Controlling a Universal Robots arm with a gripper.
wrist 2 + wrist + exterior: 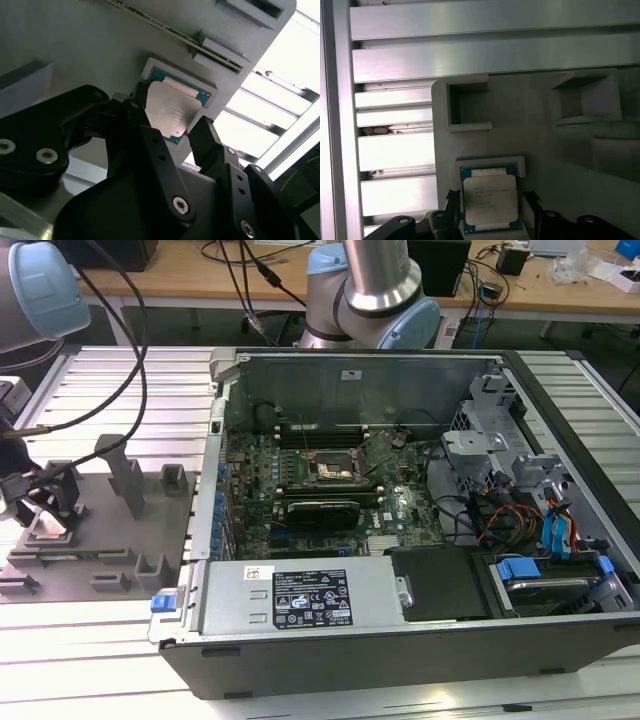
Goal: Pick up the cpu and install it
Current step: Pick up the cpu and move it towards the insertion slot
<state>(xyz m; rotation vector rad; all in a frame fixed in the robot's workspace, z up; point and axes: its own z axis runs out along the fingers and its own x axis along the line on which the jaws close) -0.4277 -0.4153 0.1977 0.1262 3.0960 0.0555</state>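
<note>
Spread claw (490, 202) flanks the cpu (489, 192) (lying in the grey tray (535, 130))

The arm (378, 270) is showing a silver metal tube and rounded pale blue joint caps (40, 285), black cables (135, 350) are trailing beside it, and its matte black gripper (170, 107) is carrying bright round-headed screws (180, 204).

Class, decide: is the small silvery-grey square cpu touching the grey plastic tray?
Touching. In the first wrist view the small silvery-grey square cpu lies flat, seated inside the raised-rim pocket of the grey plastic tray, resting on it.
</note>
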